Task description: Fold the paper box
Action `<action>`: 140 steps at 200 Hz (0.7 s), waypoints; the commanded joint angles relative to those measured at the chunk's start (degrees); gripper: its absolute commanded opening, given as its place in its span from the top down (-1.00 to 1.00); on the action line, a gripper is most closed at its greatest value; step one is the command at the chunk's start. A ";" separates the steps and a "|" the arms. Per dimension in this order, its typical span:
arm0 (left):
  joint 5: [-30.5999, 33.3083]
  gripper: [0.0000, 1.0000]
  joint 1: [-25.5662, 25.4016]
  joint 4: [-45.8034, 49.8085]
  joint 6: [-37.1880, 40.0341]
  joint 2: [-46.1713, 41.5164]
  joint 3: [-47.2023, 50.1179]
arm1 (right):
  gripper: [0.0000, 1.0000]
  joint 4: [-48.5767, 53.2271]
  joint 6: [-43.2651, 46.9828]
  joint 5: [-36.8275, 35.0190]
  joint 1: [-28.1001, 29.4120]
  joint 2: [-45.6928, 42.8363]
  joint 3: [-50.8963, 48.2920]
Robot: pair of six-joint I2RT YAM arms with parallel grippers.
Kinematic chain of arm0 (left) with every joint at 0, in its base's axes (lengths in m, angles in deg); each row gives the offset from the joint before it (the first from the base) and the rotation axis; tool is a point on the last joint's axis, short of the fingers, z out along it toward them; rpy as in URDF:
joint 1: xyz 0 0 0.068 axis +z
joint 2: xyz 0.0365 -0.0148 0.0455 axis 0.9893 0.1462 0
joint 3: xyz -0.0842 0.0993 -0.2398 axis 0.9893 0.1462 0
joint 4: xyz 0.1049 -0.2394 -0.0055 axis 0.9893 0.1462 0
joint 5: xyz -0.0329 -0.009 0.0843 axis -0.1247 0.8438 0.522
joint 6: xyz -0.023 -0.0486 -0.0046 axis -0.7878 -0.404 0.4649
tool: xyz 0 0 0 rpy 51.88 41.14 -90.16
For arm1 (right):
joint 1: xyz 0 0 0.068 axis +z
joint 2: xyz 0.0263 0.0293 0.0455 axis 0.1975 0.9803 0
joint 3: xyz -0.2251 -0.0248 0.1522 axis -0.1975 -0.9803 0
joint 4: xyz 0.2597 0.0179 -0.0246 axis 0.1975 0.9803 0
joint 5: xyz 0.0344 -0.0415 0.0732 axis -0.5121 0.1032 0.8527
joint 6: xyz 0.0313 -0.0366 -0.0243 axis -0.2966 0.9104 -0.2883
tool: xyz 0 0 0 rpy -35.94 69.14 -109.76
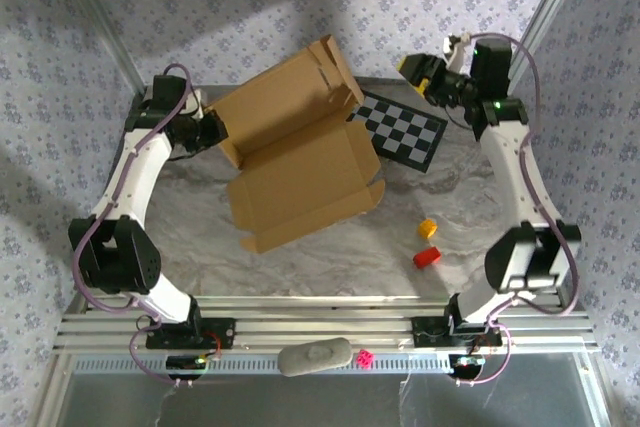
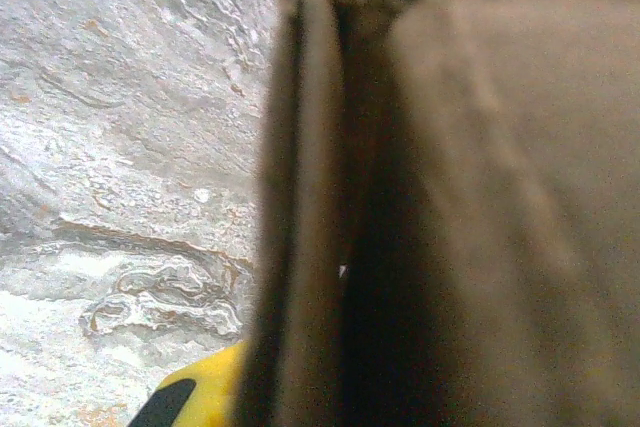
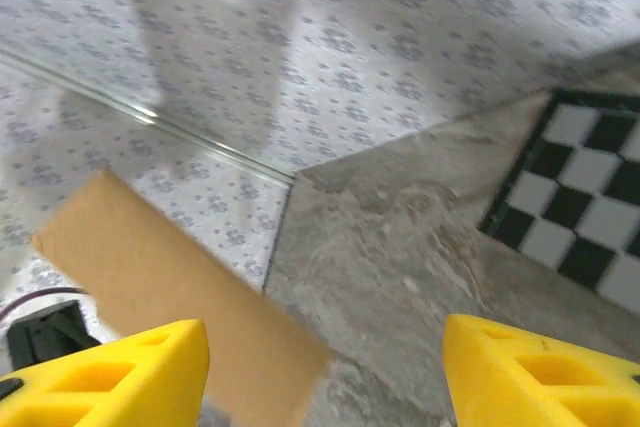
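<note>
Mid-table: paper box (image 1: 300,152), half-folded, long axis near-left to far-right. L gripper (image 1: 212,132) nearer, pinched shut on its left wall. R gripper (image 1: 425,72) raised well right of it, spread wide, empty.

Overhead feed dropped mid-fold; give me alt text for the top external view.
A plain brown cardboard mailer box lies partly folded mid-table, its far panel tilted up, the left hand shut on its left edge. The right hand hovers open at the far right, beyond a black-and-white checkered board. An orange block and a red block lie on the marbled table.
</note>
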 commanded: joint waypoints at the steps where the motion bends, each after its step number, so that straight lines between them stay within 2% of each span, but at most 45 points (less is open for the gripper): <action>1: -4.31 1.00 0.18 1.80 3.73 1.03 -2.44 | -0.35 1.69 4.00 11.67 1.42 9.16 7.99; 38: -5.87 1.00 0.12 2.16 3.95 2.11 -1.78 | -0.44 9.02 7.73 17.50 7.19 17.39 20.47; 93: -5.74 1.00 0.17 3.07 4.30 3.01 -2.24 | -0.44 5.89 6.00 17.59 9.80 15.45 17.88; 140: -5.88 1.00 0.18 3.29 4.30 3.78 -3.79 | -0.43 15.79 14.32 11.20 11.87 15.18 19.74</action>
